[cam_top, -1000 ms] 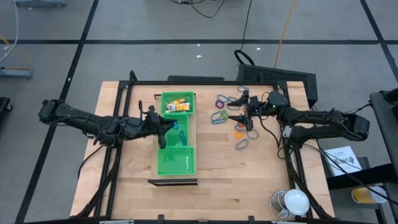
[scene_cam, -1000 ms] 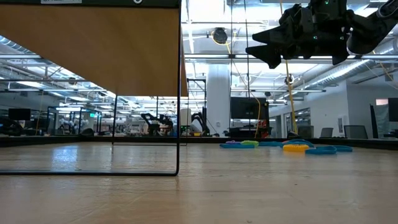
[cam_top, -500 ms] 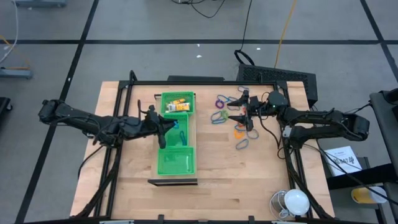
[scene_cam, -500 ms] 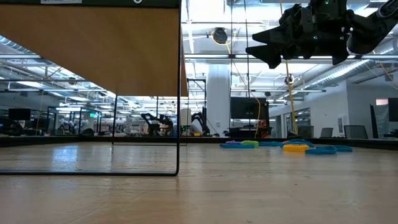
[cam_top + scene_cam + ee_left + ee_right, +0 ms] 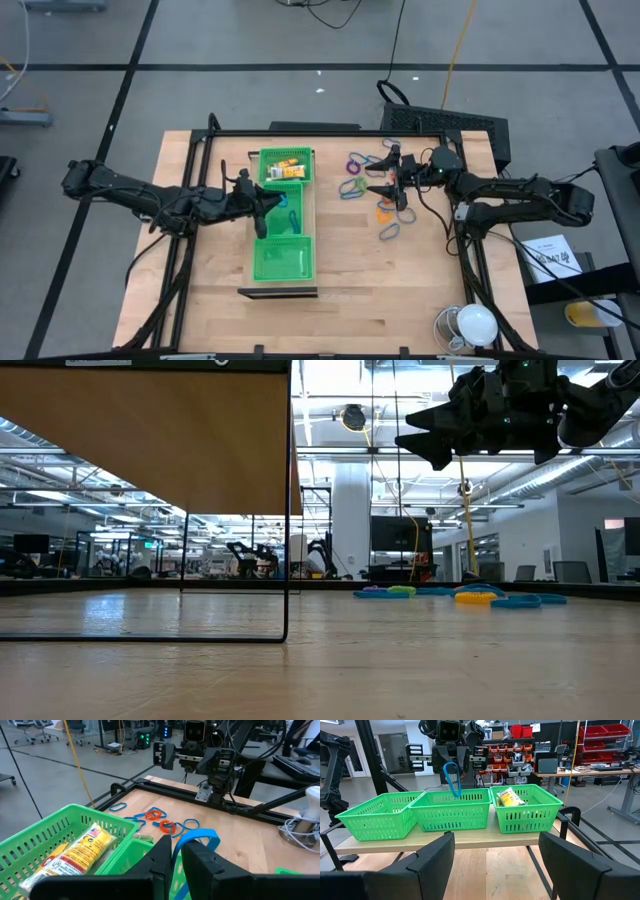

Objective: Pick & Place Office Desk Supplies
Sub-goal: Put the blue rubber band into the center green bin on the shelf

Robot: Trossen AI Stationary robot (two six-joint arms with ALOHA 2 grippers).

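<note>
Blue loop [image 5: 452,778] hangs pinched in my left end effector [image 5: 176,851] over the middle compartment of the green tray [image 5: 283,259], held high so that, I judge, it can drop clear of the walls. My right end effector [image 5: 394,176] hovers with fingers spread above the loose loops [image 5: 366,185] on the counter [image 5: 400,280], placed, I judge, to reach the next one; yellow packets [image 5: 75,852] already lie in the end compartment.

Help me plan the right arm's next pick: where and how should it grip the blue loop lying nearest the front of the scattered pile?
Probably from straight above. The blue loop lies flat on the table, apart from the pile, so drop the open right tool with one finger inside the ring and one outside, and pinch its thin band.
</note>
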